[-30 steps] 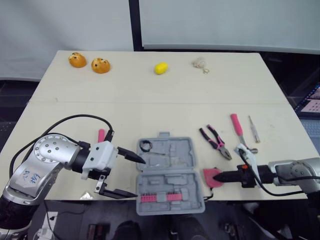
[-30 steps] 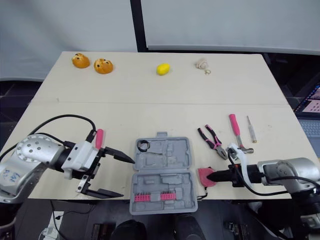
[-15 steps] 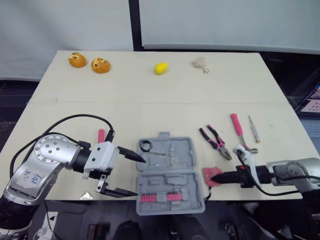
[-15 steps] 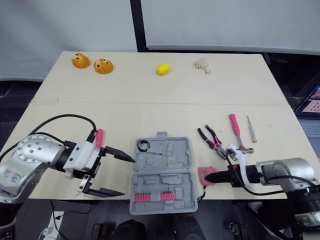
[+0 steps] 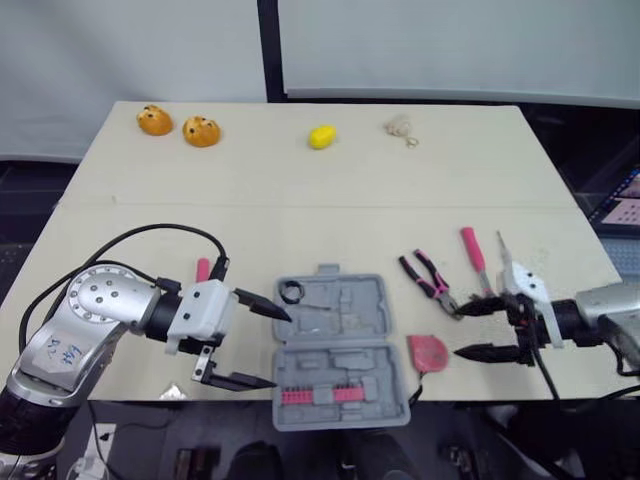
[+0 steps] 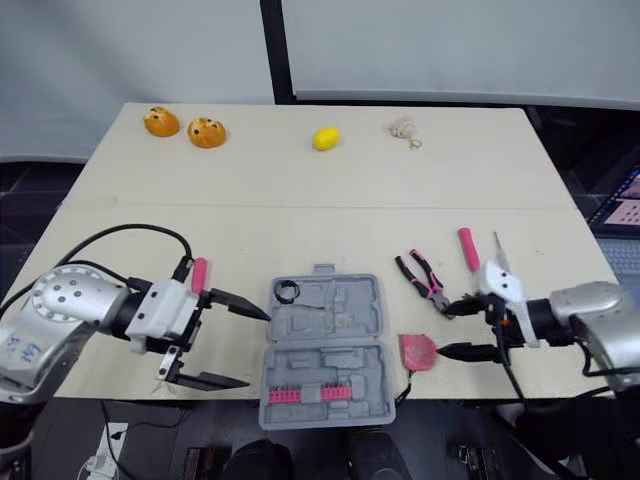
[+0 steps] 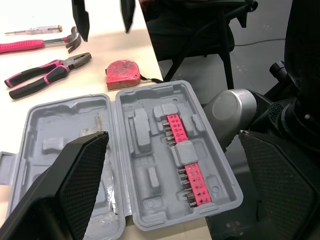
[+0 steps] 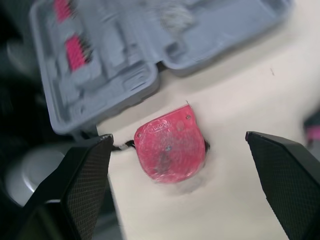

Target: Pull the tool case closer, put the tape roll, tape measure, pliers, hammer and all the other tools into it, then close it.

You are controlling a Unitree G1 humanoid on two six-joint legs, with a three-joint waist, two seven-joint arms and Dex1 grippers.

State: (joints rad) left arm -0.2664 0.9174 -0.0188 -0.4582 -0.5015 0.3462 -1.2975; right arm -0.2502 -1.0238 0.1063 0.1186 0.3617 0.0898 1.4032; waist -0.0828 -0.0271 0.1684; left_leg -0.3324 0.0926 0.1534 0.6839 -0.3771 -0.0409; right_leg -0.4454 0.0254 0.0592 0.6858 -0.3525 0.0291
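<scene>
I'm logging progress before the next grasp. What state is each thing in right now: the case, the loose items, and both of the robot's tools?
tool case: open, lying flat
tape roll: inside the case's far half
tape measure: on the table, outside the case
pliers: on the table, jaws shut
hammer: on the table, outside the case
left tool: open, empty
right tool: open, empty

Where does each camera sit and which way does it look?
Eyes: head, looking down at the table; left gripper and right gripper show.
Left wrist: left arm, facing the open case; own fingers show.
Right wrist: right arm, facing the tape measure; own fingers show.
Both wrists share case and tape measure.
</scene>
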